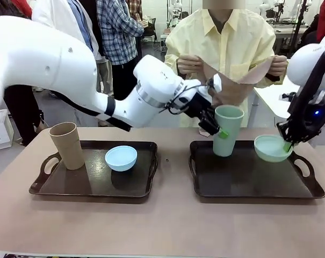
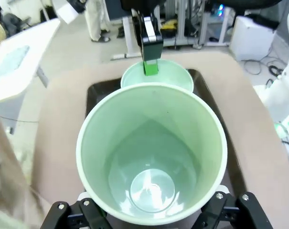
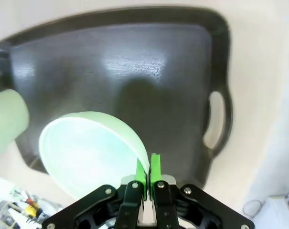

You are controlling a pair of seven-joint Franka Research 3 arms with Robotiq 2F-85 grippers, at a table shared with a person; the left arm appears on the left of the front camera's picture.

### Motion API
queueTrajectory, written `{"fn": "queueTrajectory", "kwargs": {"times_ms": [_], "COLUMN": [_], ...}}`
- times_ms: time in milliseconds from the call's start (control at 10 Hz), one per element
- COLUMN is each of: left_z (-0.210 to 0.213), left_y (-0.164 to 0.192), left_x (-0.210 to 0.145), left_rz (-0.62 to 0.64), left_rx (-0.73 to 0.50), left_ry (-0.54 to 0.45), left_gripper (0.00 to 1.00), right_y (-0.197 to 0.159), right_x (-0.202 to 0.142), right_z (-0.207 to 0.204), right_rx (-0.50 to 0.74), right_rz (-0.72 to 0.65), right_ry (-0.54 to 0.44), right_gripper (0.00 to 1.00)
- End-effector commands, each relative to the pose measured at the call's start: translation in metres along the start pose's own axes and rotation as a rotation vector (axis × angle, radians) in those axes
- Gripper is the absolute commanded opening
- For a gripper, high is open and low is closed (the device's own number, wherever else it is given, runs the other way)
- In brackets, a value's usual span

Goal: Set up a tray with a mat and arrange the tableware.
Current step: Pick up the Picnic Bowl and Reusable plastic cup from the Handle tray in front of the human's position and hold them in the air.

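Nearest me, the left tray (image 1: pixel 92 185) carries the tan tumbler (image 1: pixel 67 145) and the pale blue bowl (image 1: pixel 121 157). Over the right tray (image 1: pixel 248 181), my left gripper (image 1: pixel 220 131) clasps the pale green tumbler (image 1: pixel 228 129) with its jaws spread wide; the tumbler may be just off the tray. My right gripper (image 1: pixel 287 145) pinches tight on the right rim of the tilted pale green bowl (image 1: pixel 271 148). On the far side, a person holds up a mat (image 1: pixel 235 88).

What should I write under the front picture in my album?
Left fingers hold the pale green tumbler, right fingers pinch the pale green bowl, both at the right tray.
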State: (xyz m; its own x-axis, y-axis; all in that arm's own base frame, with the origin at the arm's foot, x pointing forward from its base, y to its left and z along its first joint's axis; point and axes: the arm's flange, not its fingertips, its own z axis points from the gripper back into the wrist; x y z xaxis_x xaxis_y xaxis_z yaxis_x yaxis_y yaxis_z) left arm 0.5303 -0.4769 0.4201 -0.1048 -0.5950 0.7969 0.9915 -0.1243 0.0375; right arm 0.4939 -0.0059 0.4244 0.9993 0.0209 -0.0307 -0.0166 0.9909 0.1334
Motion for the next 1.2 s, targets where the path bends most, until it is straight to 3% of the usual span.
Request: {"fn": "queueTrajectory", "kwargs": {"times_ms": [0,300,500,600,1100], "left_z": [0.043,0.076,0.074,0.080,0.080], "left_y": [-0.035,-0.056,-0.056,-0.048,-0.048], "left_x": [0.032,0.075,0.064,0.091,0.091], "left_rz": [-0.041,-0.119,-0.081,-0.131,-0.131], "left_rx": [0.069,0.139,0.113,0.123,0.123], "left_ry": [-0.001,0.005,0.014,0.008,0.008], "left_gripper": [0.00,0.00,0.00,0.00,0.00], "right_y": [0.002,0.018,0.012,0.012,0.012], "right_x": [-0.040,-0.072,-0.062,-0.062,-0.062], "right_z": [0.036,0.084,0.088,0.088,0.088], "right_rx": [0.018,-0.008,-0.001,-0.001,-0.001], "right_rz": [0.001,-0.003,0.014,0.014,0.014], "right_ry": [-0.072,-0.158,-0.146,-0.146,-0.146], "right_gripper": [0.00,0.00,0.00,0.00,0.00]}}
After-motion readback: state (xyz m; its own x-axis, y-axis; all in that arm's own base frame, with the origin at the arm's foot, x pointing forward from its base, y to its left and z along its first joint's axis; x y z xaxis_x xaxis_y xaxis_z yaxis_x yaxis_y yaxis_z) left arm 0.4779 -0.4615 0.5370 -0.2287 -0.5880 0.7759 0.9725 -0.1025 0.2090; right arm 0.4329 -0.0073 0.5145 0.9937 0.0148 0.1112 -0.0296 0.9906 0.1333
